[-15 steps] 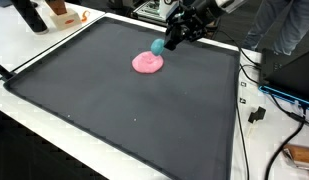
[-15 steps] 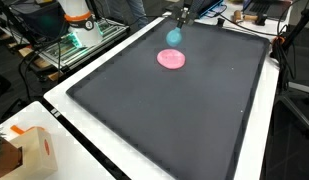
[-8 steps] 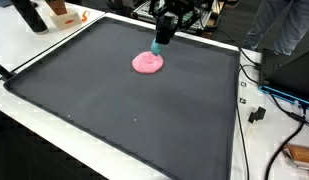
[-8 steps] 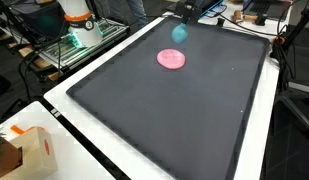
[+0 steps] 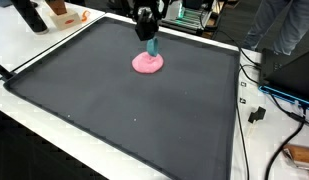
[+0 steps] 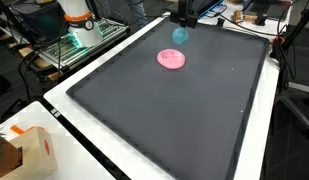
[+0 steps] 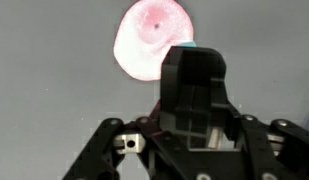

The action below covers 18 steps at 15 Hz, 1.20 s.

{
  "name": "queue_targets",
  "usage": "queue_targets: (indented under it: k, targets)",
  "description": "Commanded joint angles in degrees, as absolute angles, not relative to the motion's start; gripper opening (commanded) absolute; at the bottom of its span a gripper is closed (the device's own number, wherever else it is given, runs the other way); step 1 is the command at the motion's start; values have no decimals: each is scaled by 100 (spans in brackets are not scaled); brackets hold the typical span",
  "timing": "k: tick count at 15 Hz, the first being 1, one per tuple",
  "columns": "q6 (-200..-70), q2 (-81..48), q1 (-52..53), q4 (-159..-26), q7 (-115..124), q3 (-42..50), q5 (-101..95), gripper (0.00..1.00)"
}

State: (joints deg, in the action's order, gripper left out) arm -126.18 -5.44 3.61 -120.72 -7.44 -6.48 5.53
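Note:
A pink round, dished thing (image 5: pixel 147 64) lies on the dark mat (image 5: pixel 114 110) near its far edge. It also shows in the other exterior view (image 6: pixel 172 59) and in the wrist view (image 7: pixel 146 40). My gripper (image 5: pixel 151 38) is shut on a small teal object (image 5: pixel 152 47) and holds it in the air just above and behind the pink thing. In an exterior view the gripper (image 6: pixel 180 24) and the teal object (image 6: pixel 178 35) hang over the mat's far edge. In the wrist view the black fingers (image 7: pixel 194 85) hide all but a teal sliver (image 7: pixel 186 46).
The mat lies on a white table (image 6: pixel 69 125). A cardboard box (image 6: pixel 24 150) stands at a near corner. An orange and white object (image 6: pixel 76 12) and a rack stand beside the table. Cables (image 5: pixel 259 110) lie along one side, and dark equipment (image 5: pixel 29 15) stands at a far corner.
My gripper has swung sideways along the far edge with the teal object in it and now hangs close over the pink thing. The pink thing has not moved.

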Motion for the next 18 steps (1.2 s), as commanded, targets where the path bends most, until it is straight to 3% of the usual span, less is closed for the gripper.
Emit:
queue_targets:
  k: [1,8,18]
  targets:
    - [-12860,-237,57,-12591,-1884,-474,1823,29]
    - [-12691,-133,-383,-13032,-3837,-47,3783,29]
    - [-12400,-372,-686,-13318,-5175,416,4954,29]
